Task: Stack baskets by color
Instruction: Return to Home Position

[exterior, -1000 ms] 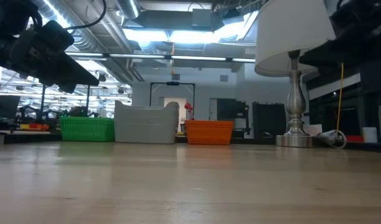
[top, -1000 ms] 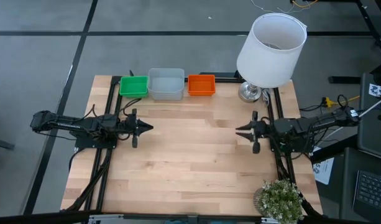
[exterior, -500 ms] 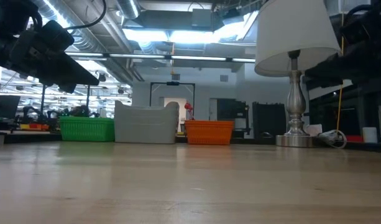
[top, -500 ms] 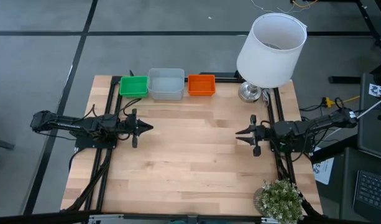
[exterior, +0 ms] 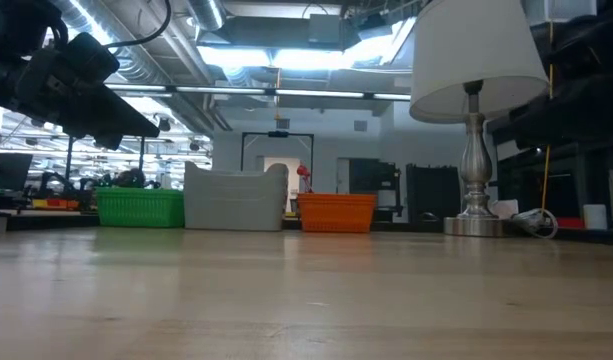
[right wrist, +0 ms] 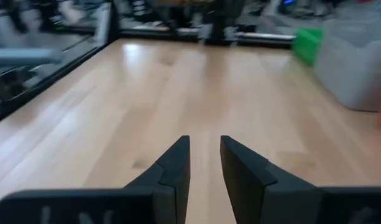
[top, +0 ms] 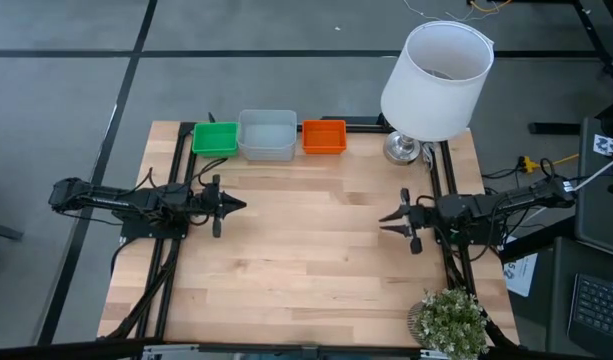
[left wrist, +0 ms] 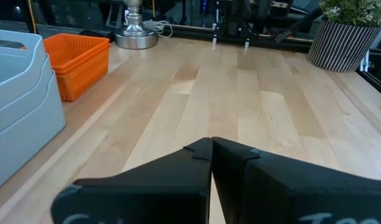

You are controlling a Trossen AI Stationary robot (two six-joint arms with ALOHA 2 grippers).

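Three basket stacks stand in a row on their bases along the table's far edge: green (top: 215, 138), pale grey (top: 267, 134) in the middle, and orange (top: 324, 136). The low view shows the same row of green (exterior: 139, 207), grey (exterior: 234, 197) and orange (exterior: 336, 212). My left gripper (top: 241, 206) hovers at the table's left side, shut and empty, its tips (left wrist: 211, 144) pointing across the table. My right gripper (top: 384, 222) hovers at the right side, open with nothing between its fingers (right wrist: 204, 142). Both are well clear of the baskets.
A lamp with a big white shade (top: 436, 80) stands on a metal foot at the far right corner, just right of the orange stack. A potted plant (top: 449, 320) sits at the near right corner. Bare wood lies between the two grippers.
My right gripper has sunk and drifted slightly toward the table's near edge, still open. The left arm and the baskets have kept still.
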